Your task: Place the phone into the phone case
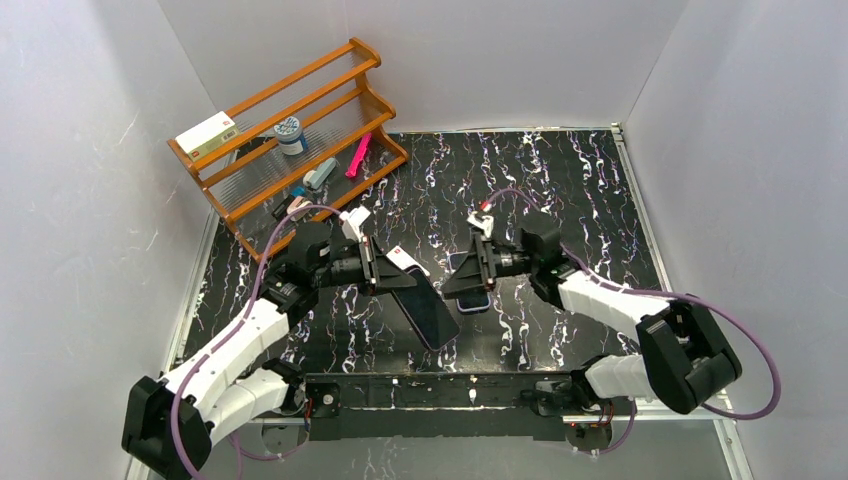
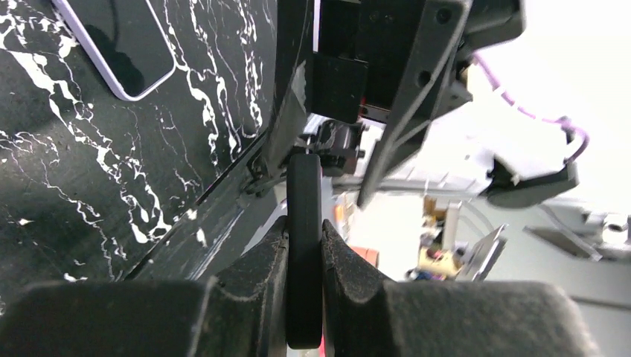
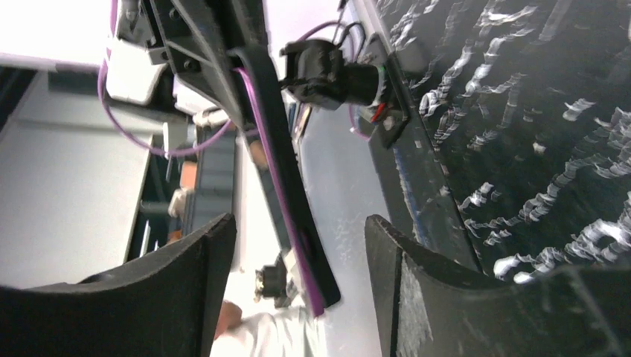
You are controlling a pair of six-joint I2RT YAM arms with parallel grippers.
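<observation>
You have two of the robot's graspers in view, the left end effector (image 1: 385,275) and the right end effector (image 1: 470,272), along with one phone (image 1: 476,302) and one phone case (image 1: 428,315). The tabletop (image 1: 560,190) carries one wooden rack (image 1: 300,85). On it you can clearly count one white box (image 1: 205,135), one round tub (image 1: 290,135), one pink item (image 1: 357,157) and one grey item (image 1: 320,177).

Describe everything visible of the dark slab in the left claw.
The dark slab is a thin, flat rectangle with rounded corners and a glossy black face; a purple line runs along its edge in the right wrist view. The left claw is shut on one end; the rest juts out tilted over the table. The right claw stands open beside it without touching. Phone or case: unclear.
</observation>
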